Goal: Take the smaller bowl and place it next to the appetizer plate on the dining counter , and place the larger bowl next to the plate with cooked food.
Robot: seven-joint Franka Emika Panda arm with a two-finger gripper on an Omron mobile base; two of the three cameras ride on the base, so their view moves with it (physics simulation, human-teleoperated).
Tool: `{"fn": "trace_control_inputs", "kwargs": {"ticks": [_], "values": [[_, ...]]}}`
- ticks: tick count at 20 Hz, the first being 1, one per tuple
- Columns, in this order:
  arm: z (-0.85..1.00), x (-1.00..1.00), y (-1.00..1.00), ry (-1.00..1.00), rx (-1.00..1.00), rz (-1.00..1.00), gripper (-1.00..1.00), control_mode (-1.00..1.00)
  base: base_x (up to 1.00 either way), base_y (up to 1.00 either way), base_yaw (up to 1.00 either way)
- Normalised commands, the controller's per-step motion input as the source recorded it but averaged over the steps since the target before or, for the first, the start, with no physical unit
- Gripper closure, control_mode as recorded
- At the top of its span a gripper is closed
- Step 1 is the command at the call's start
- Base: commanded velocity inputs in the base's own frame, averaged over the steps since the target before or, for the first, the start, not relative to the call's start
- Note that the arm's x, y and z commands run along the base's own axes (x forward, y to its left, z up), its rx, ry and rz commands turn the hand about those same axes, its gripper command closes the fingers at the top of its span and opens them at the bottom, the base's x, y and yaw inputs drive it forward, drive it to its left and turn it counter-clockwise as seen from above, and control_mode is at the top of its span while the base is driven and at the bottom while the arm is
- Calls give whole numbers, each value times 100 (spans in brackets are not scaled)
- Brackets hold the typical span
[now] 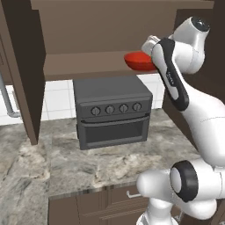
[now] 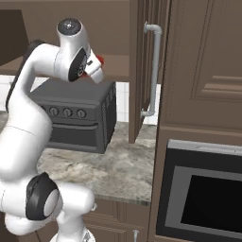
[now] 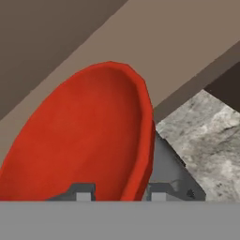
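The tool (image 3: 121, 191) seemingly pinches the red bowl's (image 3: 89, 136) rim at six o'clock, over the cabinet shelf (image 1: 83, 63).

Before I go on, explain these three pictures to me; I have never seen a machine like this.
The machine is a white jointed robot arm in a rendered kitchen. Two pictures come from cameras riding behind it, one to its left and one to its right. The third looks along the arm's own hand. On the grey marbled stone counter stands a dark grey toaster oven, under an open brown wall cabinet. At that cabinet's shelf, the pincer has one fingertip inside and one outside the rim of a shallow glossy red bowl. It looks closed on the rim, though how firmly it grips I cannot tell.
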Motion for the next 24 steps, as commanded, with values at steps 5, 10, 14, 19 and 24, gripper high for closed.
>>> {"fn": "trace_control_inputs", "kwargs": {"ticks": [5,10,14,19,24], "values": [[2,-96,16,0,0,23,100,-100,0,0,0],[2,-99,1,0,0,4,100,-100,0,0,0],[0,-92,0,0,0,0,100,-100,0,0,0],[0,-59,0,0,0,0,100,100,-40,0,0],[0,0,0,0,0,0,100,100,-100,0,0]]}}
